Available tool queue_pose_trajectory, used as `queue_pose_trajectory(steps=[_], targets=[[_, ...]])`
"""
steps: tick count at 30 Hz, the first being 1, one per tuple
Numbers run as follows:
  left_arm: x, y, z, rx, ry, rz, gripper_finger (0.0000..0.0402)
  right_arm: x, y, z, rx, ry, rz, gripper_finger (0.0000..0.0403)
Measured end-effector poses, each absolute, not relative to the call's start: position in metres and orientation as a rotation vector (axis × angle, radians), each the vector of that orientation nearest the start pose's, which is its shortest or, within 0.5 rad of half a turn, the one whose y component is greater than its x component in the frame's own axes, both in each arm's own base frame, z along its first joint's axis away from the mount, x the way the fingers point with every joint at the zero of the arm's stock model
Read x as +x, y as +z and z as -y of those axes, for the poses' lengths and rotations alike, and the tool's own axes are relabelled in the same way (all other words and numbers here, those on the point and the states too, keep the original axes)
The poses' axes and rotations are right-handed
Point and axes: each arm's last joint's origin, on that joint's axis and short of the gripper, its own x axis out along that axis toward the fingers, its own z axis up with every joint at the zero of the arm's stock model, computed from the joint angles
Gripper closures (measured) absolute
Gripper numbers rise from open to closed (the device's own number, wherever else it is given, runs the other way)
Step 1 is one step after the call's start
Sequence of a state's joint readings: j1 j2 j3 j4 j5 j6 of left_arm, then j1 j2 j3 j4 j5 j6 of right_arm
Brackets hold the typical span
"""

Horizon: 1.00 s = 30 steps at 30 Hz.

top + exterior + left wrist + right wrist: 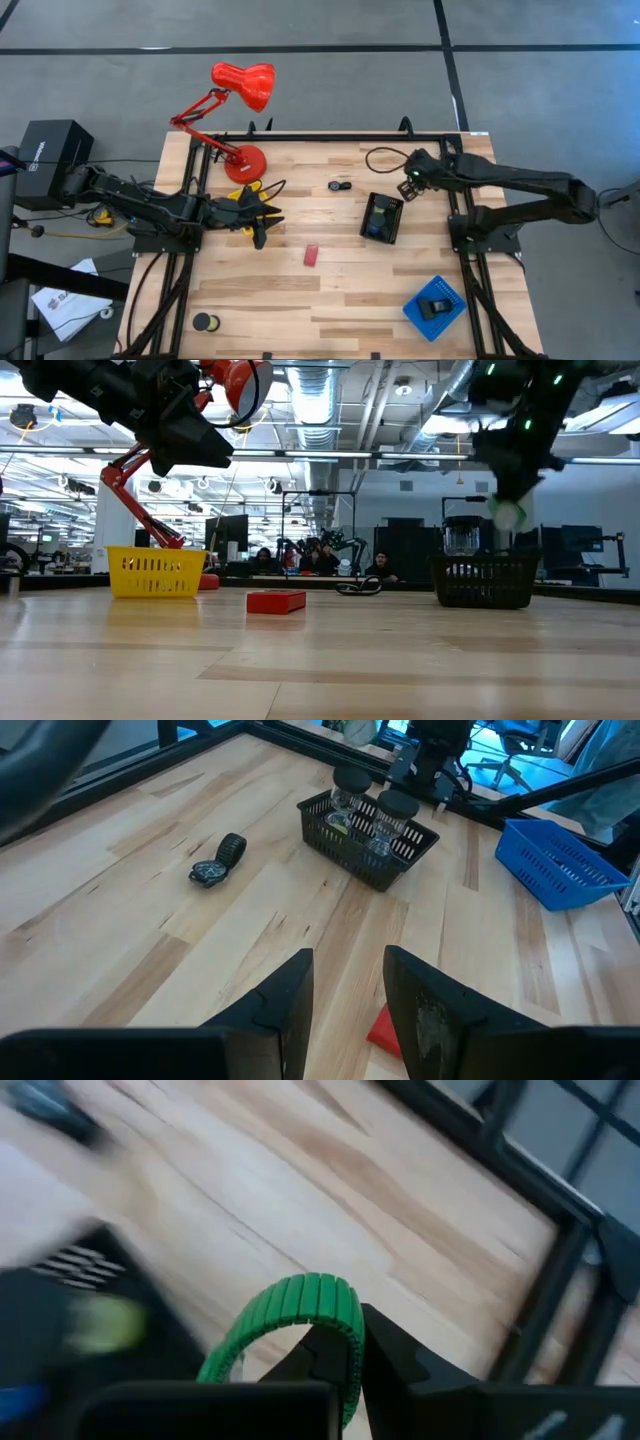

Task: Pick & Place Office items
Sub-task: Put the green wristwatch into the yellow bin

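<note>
Green band (300, 1320), ribbed and curved, sits clamped in the right gripper (335, 1355) in the right wrist view, above bare wood beside the table's dark frame. From overhead, that gripper (410, 186) hangs just off the black tray's (382, 218) far corner, while a red block (311, 255) lies mid-table (near the left gripper (262, 228)). Left wrist view: fingers (285, 1005) slightly parted, empty, over the block (383, 1028).

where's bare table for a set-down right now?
Free: the near middle, bordered by red block, black disc and blue tray. Crowded: around the yellow tray under the left gripper, and black basket below the right gripper.
</note>
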State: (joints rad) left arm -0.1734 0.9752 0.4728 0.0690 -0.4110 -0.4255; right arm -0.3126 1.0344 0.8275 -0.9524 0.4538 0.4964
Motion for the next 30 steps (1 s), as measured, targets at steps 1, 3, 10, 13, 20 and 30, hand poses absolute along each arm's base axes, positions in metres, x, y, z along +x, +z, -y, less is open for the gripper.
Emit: queue_pose_trajectory(steps=[1,3,10,13,20,30], targets=[[0.200,0.217,0.023,-0.293,0.317,-0.357,0.0285,0.161,0.258,0.061,0.339,-0.932,-0.946,0.0390],[0.200,0.217,0.023,-0.293,0.317,-0.357,0.0285,0.157,0.268,0.051,0.342,-0.890,-0.886,0.0389],[0.200,0.218,0.023,-0.296,0.316,-0.350,0.0285,0.154,0.280,0.024,0.297,-0.717,-0.800,0.0397],[0.200,0.218,0.024,-0.296,0.313,-0.350,0.0285,0.159,0.281,0.014,0.279,-0.651,-0.775,0.0392],[0.201,0.218,0.025,-0.298,0.309,-0.344,0.0285,0.164,0.282,-0.001,0.231,-0.568,-0.750,0.0394],[0.201,0.219,0.025,-0.298,0.309,-0.342,0.0285,0.163,0.284,-0.006,0.045,-0.537,-0.760,0.0390]])
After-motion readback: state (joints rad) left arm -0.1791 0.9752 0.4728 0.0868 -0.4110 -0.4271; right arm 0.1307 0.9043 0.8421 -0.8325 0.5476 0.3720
